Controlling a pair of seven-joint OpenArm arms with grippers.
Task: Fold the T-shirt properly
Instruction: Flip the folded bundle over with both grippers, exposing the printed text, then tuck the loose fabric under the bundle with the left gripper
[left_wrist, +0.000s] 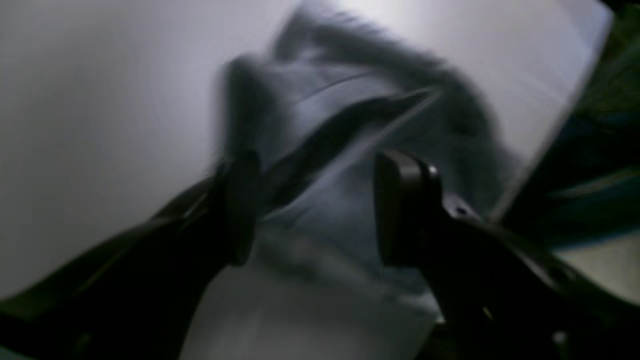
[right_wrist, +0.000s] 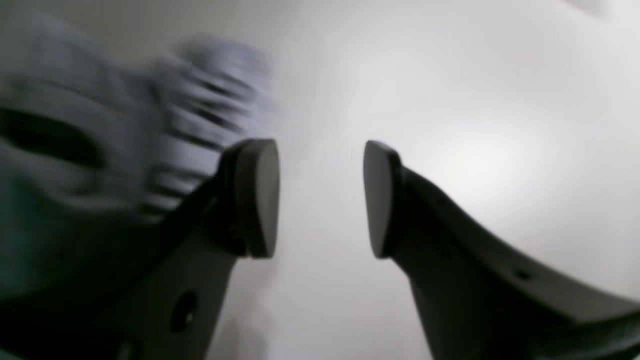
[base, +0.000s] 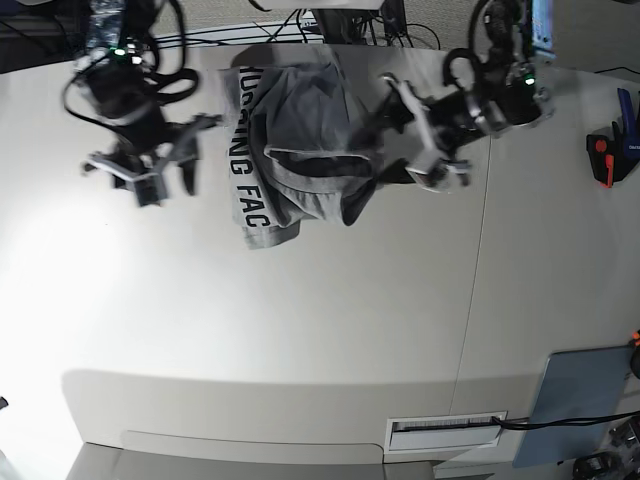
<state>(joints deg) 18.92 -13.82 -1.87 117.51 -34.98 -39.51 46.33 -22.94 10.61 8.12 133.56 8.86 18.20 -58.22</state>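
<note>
T-shirt bunched mid-bench, long axis running away from the camera. My left tool released, hovering over its edge; right tool released, empty, just beside the lettered side.

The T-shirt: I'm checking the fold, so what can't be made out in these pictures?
- T-shirt, base view: lettering cut short by grey folds lying over it.
- Left wrist view: cloth smeared by motion blur; collar and seams unreadable.
- Right wrist view: the print is only blurred stripes.
- Left gripper, base view: contact with the cloth cannot be told.
</note>
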